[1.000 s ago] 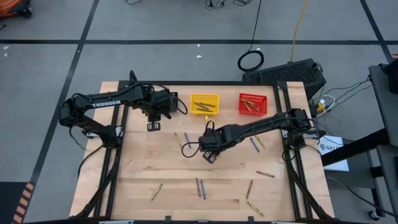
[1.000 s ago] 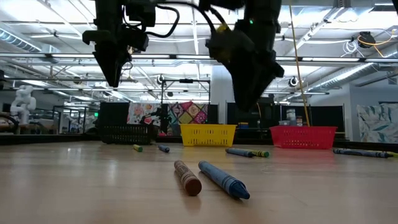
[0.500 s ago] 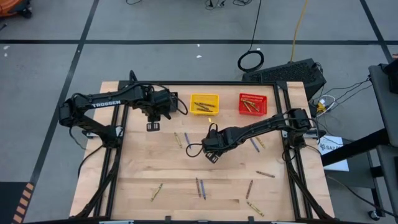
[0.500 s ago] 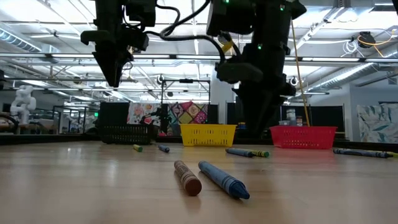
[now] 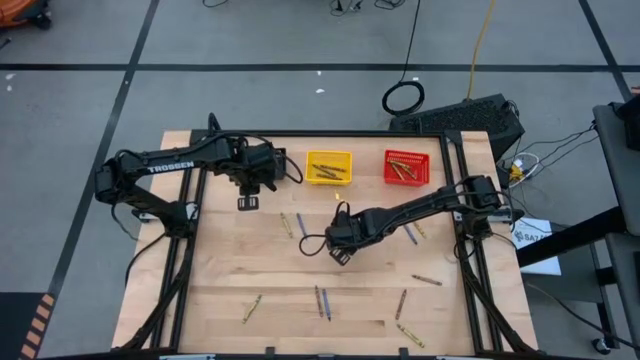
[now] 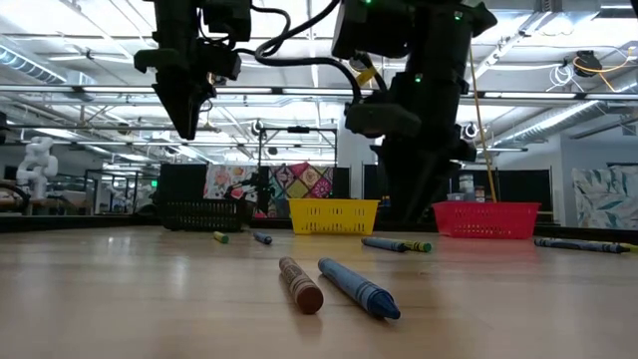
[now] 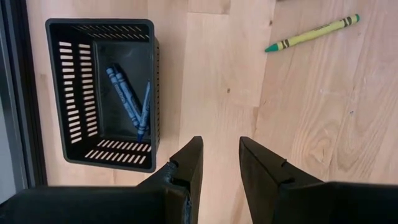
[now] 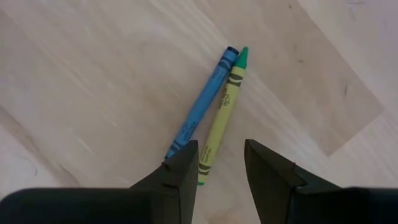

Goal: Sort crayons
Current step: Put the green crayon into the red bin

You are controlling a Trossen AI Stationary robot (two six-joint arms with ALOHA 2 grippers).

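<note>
Crayons lie scattered over the wooden table [image 5: 230,270]. A blue crayon [image 8: 202,106] and a yellow-green crayon [image 8: 222,118] lie side by side, touching, just ahead of my right gripper [image 8: 221,162], whose fingers are open and empty. That gripper [image 5: 337,246] is low over the table's middle, and in the low view the same pair [image 6: 396,244] lies at its foot. My left gripper [image 7: 221,152] is open and empty, hovering beside a black bin [image 7: 99,25] that holds blue crayons [image 7: 127,99]. A brown crayon [image 6: 300,284] and a blue one [image 6: 359,287] lie near the front.
A yellow bin [image 5: 329,167] and a red bin [image 5: 406,168] with crayons stand at the back of the table. The black bin [image 5: 247,203] sits at the back left under my left gripper [image 5: 250,188]. Loose crayons lie at the front [image 5: 321,300] and at the right [image 5: 427,280].
My right gripper has come down toward the table and shifted slightly over the blue and yellow-green pair. The left arm has not moved.
</note>
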